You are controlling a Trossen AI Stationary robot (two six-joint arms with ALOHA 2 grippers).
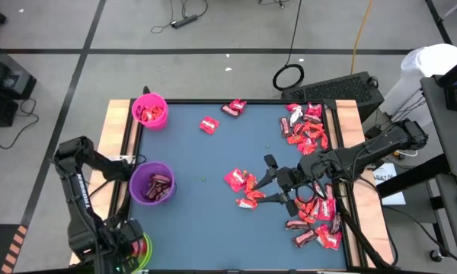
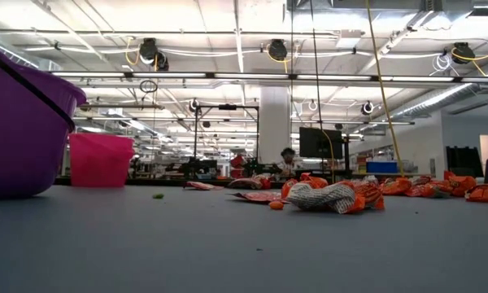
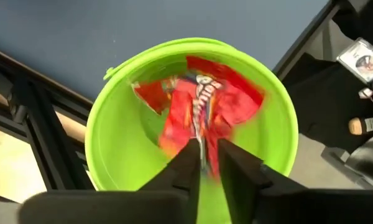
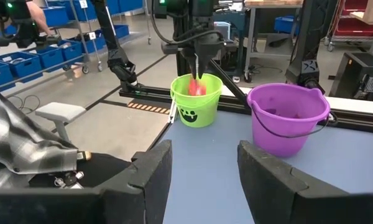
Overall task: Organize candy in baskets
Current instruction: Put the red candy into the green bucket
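Observation:
My left gripper (image 3: 210, 165) points straight down over the lime green basket (image 3: 193, 118), which stands at the table's near left corner (image 4: 196, 102). Its fingers stand a little apart, and a red candy (image 3: 196, 115) shows blurred right below them, inside the basket's mouth. The purple basket (image 1: 152, 183) holds dark brown candy and the pink basket (image 1: 150, 110) holds red candy. Loose candy lies mid-table (image 1: 244, 186) and along the right side (image 1: 308, 129). My right gripper (image 4: 205, 180) hovers open and level over the table's right half, with nothing between its fingers. My left gripper's fingertips (image 3: 189, 165) stand on either side of the red candy's upper end (image 3: 205, 149), coming from above. The candy is blurred, and I cannot tell whether the fingers touch it.
Three candies (image 1: 234, 107) (image 1: 209, 125) lie near the far edge, and another heap (image 1: 320, 221) lies at the near right. A tiny green speck (image 1: 204, 180) sits mid-table. The blue mat between the baskets and the heaps is bare.

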